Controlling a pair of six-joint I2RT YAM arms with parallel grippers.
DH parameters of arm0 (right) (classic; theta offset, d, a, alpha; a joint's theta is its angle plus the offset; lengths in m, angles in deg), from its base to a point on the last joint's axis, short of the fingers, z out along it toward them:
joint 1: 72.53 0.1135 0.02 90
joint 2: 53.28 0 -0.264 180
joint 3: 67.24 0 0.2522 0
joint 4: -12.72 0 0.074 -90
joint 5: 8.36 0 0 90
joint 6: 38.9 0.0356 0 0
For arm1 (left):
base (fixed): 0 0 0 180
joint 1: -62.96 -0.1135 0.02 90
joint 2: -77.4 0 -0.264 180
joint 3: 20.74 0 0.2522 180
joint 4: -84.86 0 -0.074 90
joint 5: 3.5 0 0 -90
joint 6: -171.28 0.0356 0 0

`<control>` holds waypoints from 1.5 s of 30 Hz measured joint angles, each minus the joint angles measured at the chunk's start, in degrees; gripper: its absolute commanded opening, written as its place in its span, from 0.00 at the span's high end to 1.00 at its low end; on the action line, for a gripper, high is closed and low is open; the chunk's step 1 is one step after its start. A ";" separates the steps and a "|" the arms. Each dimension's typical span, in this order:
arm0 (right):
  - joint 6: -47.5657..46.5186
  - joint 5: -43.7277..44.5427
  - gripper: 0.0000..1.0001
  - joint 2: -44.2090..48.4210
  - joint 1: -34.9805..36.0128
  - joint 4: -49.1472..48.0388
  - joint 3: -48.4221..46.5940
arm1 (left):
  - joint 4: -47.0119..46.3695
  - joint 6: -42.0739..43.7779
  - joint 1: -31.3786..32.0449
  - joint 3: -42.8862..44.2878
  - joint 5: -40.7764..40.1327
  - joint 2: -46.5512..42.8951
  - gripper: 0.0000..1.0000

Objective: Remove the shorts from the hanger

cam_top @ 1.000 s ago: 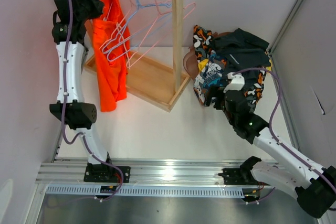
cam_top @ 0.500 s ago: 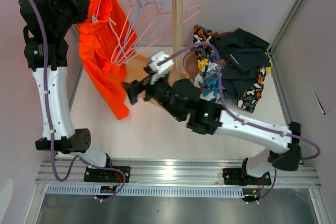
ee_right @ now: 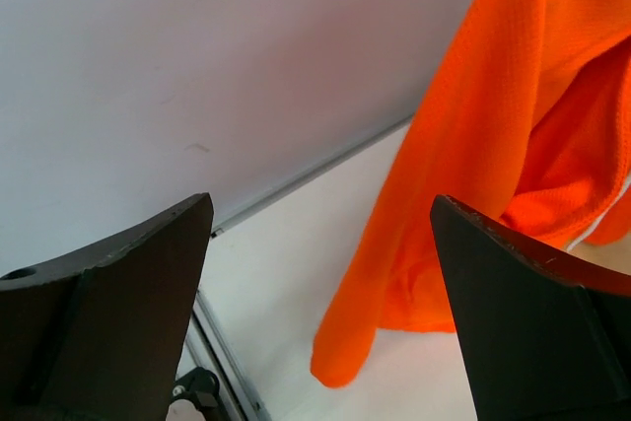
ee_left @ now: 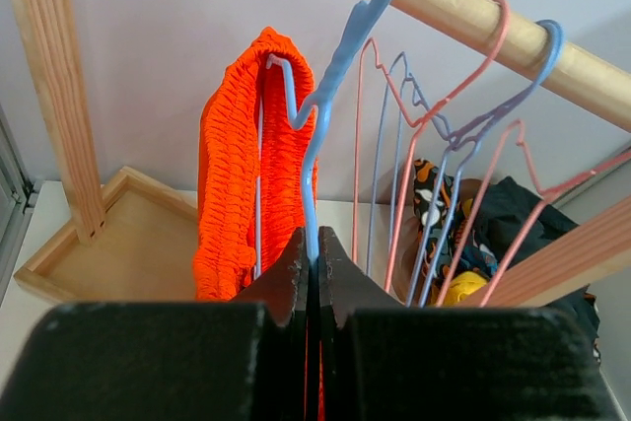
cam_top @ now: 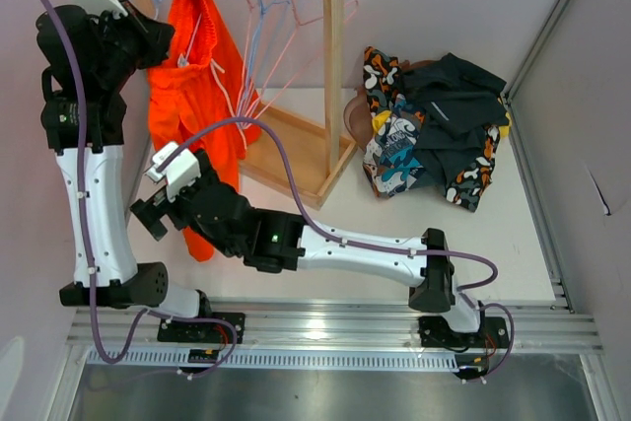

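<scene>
The wooden rack [cam_top: 296, 160] could tip if a hook snags. The orange shorts [cam_top: 187, 96] hang on the blue hanger [ee_left: 330, 76] at its left end. The left claw [ee_left: 312, 253], clamped on the wire neck, may let it twist. The right claw [ee_right: 320, 206], spread wide beside the hem, could miss.

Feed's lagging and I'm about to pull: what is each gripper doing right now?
Left gripper: closed on the blue hanger.
Right gripper: open, holding nothing, facing the orange shorts.
</scene>
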 measured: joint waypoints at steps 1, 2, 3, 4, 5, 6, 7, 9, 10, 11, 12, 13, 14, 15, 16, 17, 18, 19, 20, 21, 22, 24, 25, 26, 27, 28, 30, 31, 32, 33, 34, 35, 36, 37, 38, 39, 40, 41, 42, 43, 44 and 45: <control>0.00 0.76 0.01 -0.24 -0.07 0.00 0.00 | 0.28 -0.02 0.00 0.00 0.28 -0.39 1.00; 0.00 1.57 0.00 -0.35 -0.15 -0.02 0.00 | 0.59 -0.02 0.00 0.00 0.52 -0.87 1.00; 0.00 2.47 0.01 -0.44 -0.26 -0.07 0.00 | 0.85 0.00 0.00 0.00 0.61 -1.27 1.00; -0.02 3.76 0.00 -0.50 -0.35 -0.13 0.00 | 1.14 0.00 0.00 -0.07 0.72 -1.90 1.00; -0.09 5.11 0.01 -0.57 -0.39 -0.28 0.00 | 1.38 0.00 -0.02 -0.33 0.72 -2.75 1.00; -0.24 6.45 0.01 -0.66 -0.39 -0.46 -0.04 | 1.77 0.02 0.00 -0.70 0.70 -3.63 1.00; -0.33 7.52 0.00 -0.72 -0.44 -0.57 -0.04 | 2.12 0.02 -0.02 -1.16 0.74 -4.72 1.00; -0.76 9.90 0.03 -0.90 -0.63 -0.90 -0.02 | 2.51 0.00 -0.02 -2.12 0.92 -6.93 1.00; -0.96 10.80 0.07 -0.98 -0.72 -1.53 0.11 | 2.75 -0.04 -0.02 -2.43 1.07 -7.93 1.00; -1.18 11.52 0.13 -1.01 -0.83 -2.14 0.20 | 2.82 -0.13 -0.02 -2.71 1.44 -8.92 1.00; -1.25 12.02 0.34 -1.01 -1.03 -2.78 0.44 | 2.86 -0.24 -0.02 -2.91 2.03 -9.73 1.00; -1.68 12.46 0.50 -1.01 -1.14 -3.26 0.61 | 2.91 -0.57 -0.02 -3.02 2.51 -10.43 1.00; -1.49 12.76 0.65 -1.01 -1.18 -3.69 0.79 | 2.86 -0.81 -0.02 -3.06 3.13 -10.95 1.00; -1.42 12.94 0.99 -1.01 -1.18 -4.02 0.98 | 2.78 -1.07 0.00 -3.21 3.63 -11.37 1.00; -1.46 13.07 1.00 -1.01 -1.16 -4.37 1.36 | 2.75 -1.14 -0.02 -3.28 3.89 -11.56 1.00; -0.98 13.25 1.00 -1.01 -0.98 -5.11 1.84 | 2.71 -1.18 0.00 -3.28 4.00 -11.63 1.00; -0.74 13.49 1.00 -0.98 -0.83 -5.77 2.56 | 2.69 -1.18 -0.02 -3.26 4.00 -11.54 1.00; -0.61 13.73 1.00 -0.61 -0.57 -6.71 4.13 | 2.73 -1.18 0.00 -3.21 4.00 -11.30 1.00; -0.48 13.99 1.00 -0.15 -0.22 -7.28 5.92 | 3.06 -1.11 -0.02 -2.93 3.93 -10.93 1.00; -0.22 14.38 1.00 0.35 0.37 -8.22 8.17 | 3.69 -1.05 -0.02 -2.08 3.91 -10.14 1.00; 0.15 14.82 1.00 1.05 1.07 -9.16 10.97 | 4.52 -0.98 -0.02 -0.72 3.87 -9.09 1.00; 1.84 16.04 1.00 3.21 2.84 -11.21 17.64 | 6.84 -0.92 -0.02 1.95 3.63 -6.84 1.00; 3.04 16.81 1.00 4.33 3.72 -11.85 20.74 | 8.46 -0.83 -0.02 3.43 3.56 -5.66 1.00; 4.83 17.79 1.00 5.81 4.81 -12.79 24.44 | 10.12 -0.68 -0.02 5.20 3.52 -4.35 1.00; 6.19 18.43 1.00 6.64 5.57 -13.22 26.51 | 11.34 -0.57 -0.02 6.12 3.50 -3.63 1.00; 7.61 19.12 1.00 7.41 6.23 -13.64 28.35 | 13.07 -0.50 -0.02 7.28 3.50 -2.78 1.00; 11.06 20.83 1.00 8.66 7.74 -13.64 31.21 | 15.32 -0.46 0.00 8.55 3.48 -1.73 1.00; 12.39 21.38 1.00 8.83 8.26 -13.51 31.78 | 16.57 -0.46 0.00 9.35 3.43 -1.11 1.00; 13.88 22.08 1.00 8.85 8.85 -13.11 32.11 | 17.35 -0.46 0.00 9.92 3.43 -0.66 1.00; 15.13 22.43 1.00 8.83 9.29 -12.66 32.39 | 17.94 -0.44 0.00 10.14 3.43 -0.42 1.00; 16.13 22.71 1.00 8.83 9.62 -12.17 32.65 | 18.34 -0.44 0.00 10.14 3.43 -0.35 1.00; 16.72 22.82 1.00 8.83 9.77 -11.87 32.79 | 18.64 -0.39 0.00 10.14 3.43 -0.35 1.00; 17.22 22.97 1.00 8.72 9.84 -11.45 32.85 | 18.71 -0.35 0.00 10.14 3.39 -0.35 1.00; 17.57 22.97 1.00 8.52 9.86 -11.19 32.85 | 18.53 -0.17 -0.02 10.19 3.23 -0.37 1.00; 17.92 22.86 1.00 8.28 9.86 -10.51 32.85 | 17.40 0.11 -0.07 10.60 2.82 -0.28 1.00; 18.05 22.73 1.00 7.82 9.92 -9.33 32.87 | 16.87 0.13 -0.20 11.34 2.60 0.02 1.00; 18.21 22.75 1.00 7.06 9.94 -8.44 32.87 | 16.79 0.15 -0.39 11.78 2.54 0.11 1.00; 18.40 22.77 1.00 6.21 9.92 -7.69 32.87 | 16.85 0.13 -0.52 11.89 2.56 0.11 1.00; 18.62 22.82 1.00 5.44 9.88 -7.08 32.89 | 16.87 0.13 -0.66 11.96 2.56 0.09 1.00; 18.91 22.99 1.00 4.85 9.81 -6.36 33.05 | 16.98 0.11 -0.70 11.96 2.60 0.07 1.00; 19.19 23.10 1.00 4.66 9.75 -5.81 33.38 | 17.33 0.09 -0.72 11.89 2.69 0.07 1.00; 19.45 23.15 1.00 4.66 9.60 -5.49 33.77 | 17.66 0.07 -0.72 11.72 2.99 0.07 1.00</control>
